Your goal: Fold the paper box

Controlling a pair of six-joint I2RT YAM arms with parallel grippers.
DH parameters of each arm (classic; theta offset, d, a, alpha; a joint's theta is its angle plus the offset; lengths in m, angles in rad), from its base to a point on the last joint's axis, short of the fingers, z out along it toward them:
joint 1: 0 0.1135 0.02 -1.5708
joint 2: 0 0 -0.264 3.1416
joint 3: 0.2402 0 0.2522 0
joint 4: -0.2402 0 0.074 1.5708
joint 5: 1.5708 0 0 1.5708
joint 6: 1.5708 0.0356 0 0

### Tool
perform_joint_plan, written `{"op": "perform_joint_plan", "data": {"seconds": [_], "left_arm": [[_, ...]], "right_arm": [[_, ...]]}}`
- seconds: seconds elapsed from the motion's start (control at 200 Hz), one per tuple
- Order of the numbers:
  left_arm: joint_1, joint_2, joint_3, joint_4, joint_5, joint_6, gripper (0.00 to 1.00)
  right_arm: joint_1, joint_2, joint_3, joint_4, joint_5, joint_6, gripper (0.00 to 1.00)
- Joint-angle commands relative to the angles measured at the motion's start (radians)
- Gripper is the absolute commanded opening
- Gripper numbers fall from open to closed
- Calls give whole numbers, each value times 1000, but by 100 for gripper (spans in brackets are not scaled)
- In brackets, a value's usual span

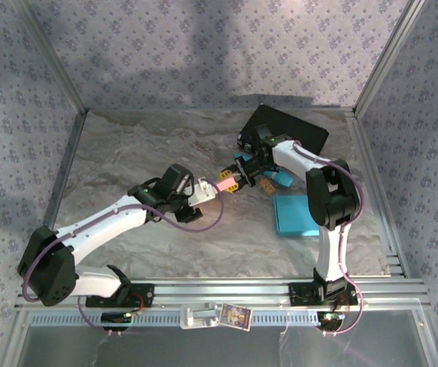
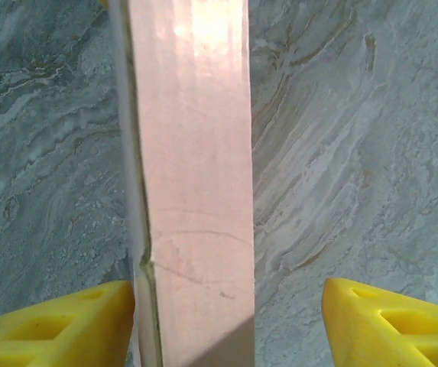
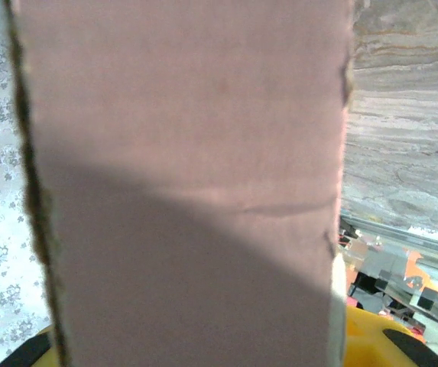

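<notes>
The pink paper box [image 1: 225,186] hangs above the middle of the marbled table [image 1: 142,145], between the two claws. The right gripper [image 1: 241,180] reaches it from the right and is clamped on it; in the right wrist view the cardboard sits between its yellow fingers [image 3: 371,336]. The left gripper [image 1: 208,191] meets the box's left end with its jaws apart. In the left wrist view one yellow finger [image 2: 50,329] touches the box's edge, while the other finger [image 2: 394,321] stands well clear (bare table between). A blue sheet [image 1: 295,214] lies flat to the right, and a black tray [image 1: 295,126] sits at the far back.
</notes>
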Motion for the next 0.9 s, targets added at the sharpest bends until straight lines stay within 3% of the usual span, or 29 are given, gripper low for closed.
{"op": "perform_joint_plan", "data": {"seconds": [0.0, 0.21, 0.42, 0.545, 0.715, 0.894], "left_arm": [[-11, 31, 48, 14, -33, 39, 65], [-13, 74, 90, -7, -27, 57, 57], [-13, 87, 131, -120, 80, 73, 47], [-13, 105, 146, -170, 118, 64, 38], [-3, 127, 174, -210, 153, 63, 37], [31, 208, 244, -293, 213, 31, 31]], "right_arm": [[-5, -19, 8, -78, -38, 30, 30], [-4, -25, -24, -126, -65, 16, 33], [-25, -47, -61, -122, -40, 11, 56], [-30, -59, -62, -104, -28, 33, 61], [-40, -87, -60, -122, 1, 34, 70], [-51, -113, -86, -94, 24, 68, 73]]}}
